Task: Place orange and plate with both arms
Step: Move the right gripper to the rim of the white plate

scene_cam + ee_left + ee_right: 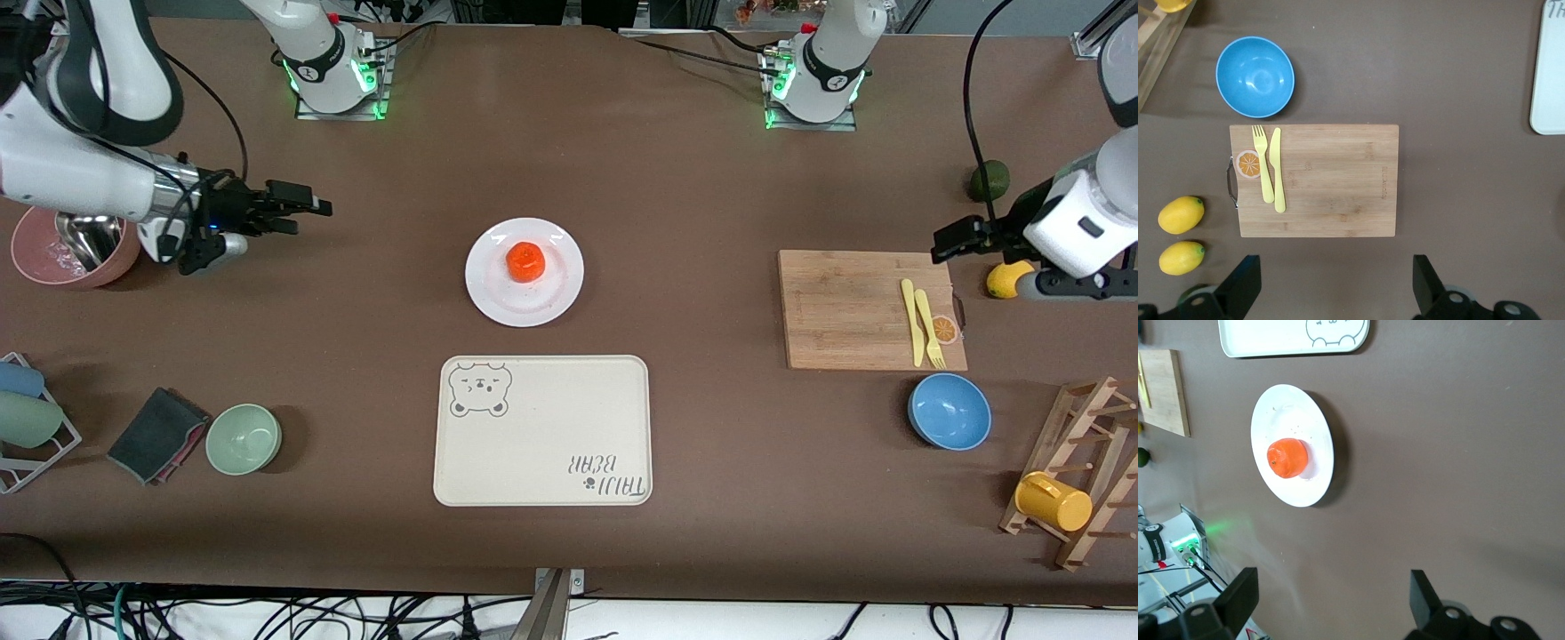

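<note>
Right gripper [298, 209] hovers, fingers apart, empty, over bare table at the plate's 9 o'clock. Small red-orange orange [524, 261] sits on round glossy white plate [498, 293]. Left gripper [956, 240] hovers spread, empty, over wooden cutting board [853, 311].

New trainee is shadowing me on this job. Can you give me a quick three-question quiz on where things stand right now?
1. True or false: the orange lies on the plate.
2. Which is nearer the front camera, the plate or the bear tray?
3. Multiple choice: the left pincer is A) shut on a lemon, B) open, holding nothing, at the left arm's end of the table, C) over the blue bowl.

Key
1. True.
2. The bear tray.
3. B. The right pincer is also open and empty, toward the right arm's end of the table.
</note>
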You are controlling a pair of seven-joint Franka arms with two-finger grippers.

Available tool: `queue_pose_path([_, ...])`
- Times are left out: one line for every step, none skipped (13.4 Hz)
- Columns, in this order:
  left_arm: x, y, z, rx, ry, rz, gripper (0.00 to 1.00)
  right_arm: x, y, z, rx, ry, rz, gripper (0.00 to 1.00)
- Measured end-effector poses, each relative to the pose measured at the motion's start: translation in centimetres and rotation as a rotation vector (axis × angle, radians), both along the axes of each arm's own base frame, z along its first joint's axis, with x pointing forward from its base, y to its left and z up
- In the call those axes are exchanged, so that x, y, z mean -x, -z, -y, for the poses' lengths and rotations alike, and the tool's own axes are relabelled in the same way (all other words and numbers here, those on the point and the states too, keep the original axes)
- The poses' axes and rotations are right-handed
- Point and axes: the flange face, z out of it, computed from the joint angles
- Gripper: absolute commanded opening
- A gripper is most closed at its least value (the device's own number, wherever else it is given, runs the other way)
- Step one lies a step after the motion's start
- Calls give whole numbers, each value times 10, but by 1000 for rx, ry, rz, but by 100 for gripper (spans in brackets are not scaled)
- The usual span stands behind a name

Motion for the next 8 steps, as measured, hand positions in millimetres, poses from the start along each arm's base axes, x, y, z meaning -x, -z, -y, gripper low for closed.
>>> queue_pose_path([2, -2, -1, -2, 26, 3, 100, 7, 17, -6, -23, 15, 14, 100])
queue_pose_path([3, -3, -1, -5, 46, 3, 100, 13, 34, -17, -41, 32, 33, 100])
queue_pose_path([3, -2, -1, -5, 58, 3, 100, 18, 48, -30, -59, 47, 47, 100])
queue_pose_path([3, -2, -1, -5, 63, 1, 100, 22, 61, -43, -80, 58, 55, 100])
queue_pose_path([4, -2, -2, -5, 66, -8, 100, 24, 72, -54, -107, 68, 63, 100])
queue_pose_path([6, -2, -2, -4, 69, -28, 100, 25, 84, -61, -145, 78, 70, 100])
queue_pose_path([9, -1, -3, -3, 72, -49, 100, 25, 97, -65, -192, 89, 80, 100])
queue_pose_path([10, 0, -3, -2, 74, -60, 100, 26, 110, -67, -229, 101, 93, 100])
